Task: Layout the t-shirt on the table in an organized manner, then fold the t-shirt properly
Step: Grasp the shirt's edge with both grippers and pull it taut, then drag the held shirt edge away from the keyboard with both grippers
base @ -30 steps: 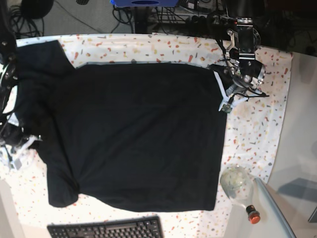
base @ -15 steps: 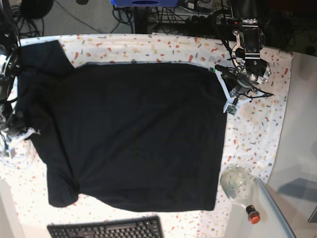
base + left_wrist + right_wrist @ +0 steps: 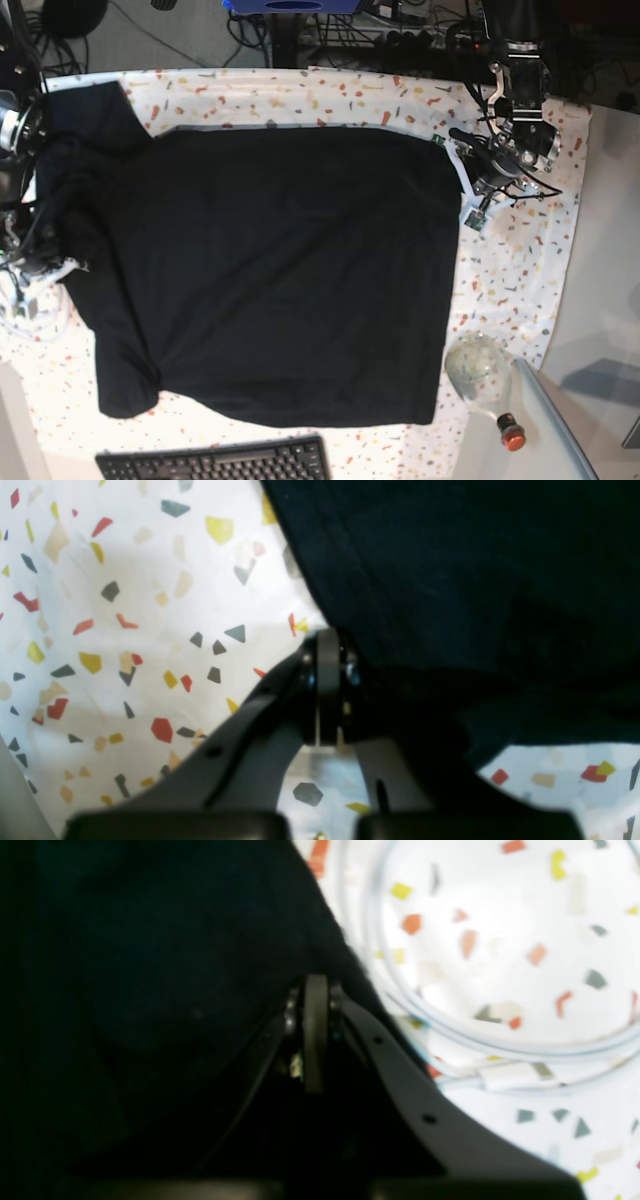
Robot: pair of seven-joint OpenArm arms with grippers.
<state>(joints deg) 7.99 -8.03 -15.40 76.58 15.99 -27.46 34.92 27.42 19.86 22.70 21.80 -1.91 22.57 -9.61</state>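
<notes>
Much of the scene is hard to read: in the right wrist view the black cloth fills the left half as one dark mass with no seam or fold to tell apart, and the right tool shows only as blurred dark fingers meeting at a thin pad, its base cut off by the lower edge. The left wrist view is likewise soft, with the left tool pressed together at the hem of the t-shirt and cloth draped over the right-hand finger; the jaws of both tools are fully closed, pinching fabric. In the base view the right tool sits half lost among dark cables and cloth at the picture's left edge, and the left tool stands at the shirt's upper right corner. The t-shirt lies flat across the middle of the tabletop, its long axis running left to right in that view, the straight hem toward the right and the sleeves and collar end toward the left, where the fabric is bunched and rumpled. A pale cable loops on the tabletop just beside the cloth. A keyboard is cut off by the lower edge, and a glass bulb lies near the shirt's lower right corner.
</notes>
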